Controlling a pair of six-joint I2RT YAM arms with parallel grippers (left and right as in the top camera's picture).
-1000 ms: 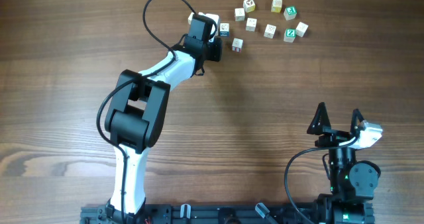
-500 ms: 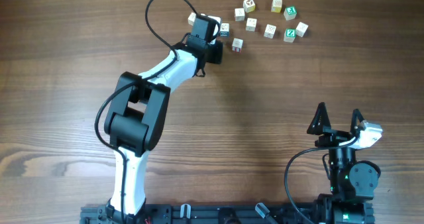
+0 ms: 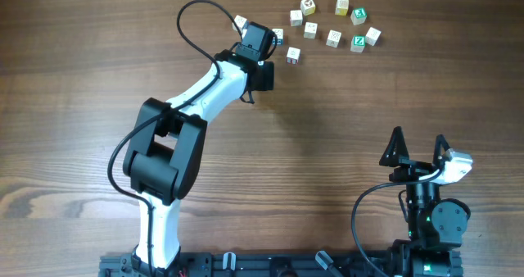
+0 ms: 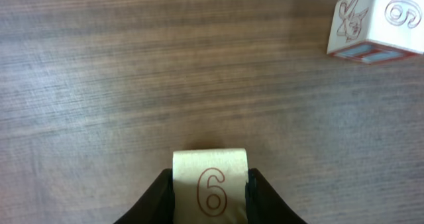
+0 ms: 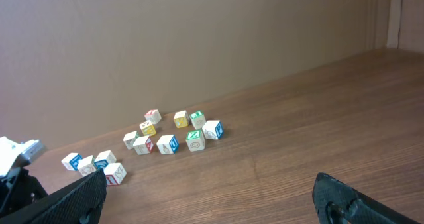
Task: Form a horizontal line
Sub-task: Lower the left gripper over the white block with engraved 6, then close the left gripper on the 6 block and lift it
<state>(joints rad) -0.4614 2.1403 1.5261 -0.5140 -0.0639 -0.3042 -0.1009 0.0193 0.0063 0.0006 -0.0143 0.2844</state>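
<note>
My left gripper [image 4: 210,176] is clamped on the number-6 cube [image 4: 211,187], its two fingers [image 4: 162,194] pressed against the cube's sides and the red 6 facing the wrist camera. In the overhead frame that gripper [image 3: 264,38] sits at the upper middle, at the end of the outstretched left arm. A rabbit cube [image 4: 377,22] stands apart at the upper right of the left wrist view, on bare wooden table [image 4: 132,85]. The horizontal line [image 5: 87,164] shows only as three cubes close side by side at the lower left of the right wrist view; I cannot tell whether they touch. From overhead, one cube [image 3: 240,21] lies just up and left of the gripper, and another [image 3: 293,55] just up and right. The loose cubes [image 3: 333,38] are scattered across the upper right. My right gripper [image 3: 419,138] is parked at the lower right, fingers spread wide apart and holding nothing.
</note>
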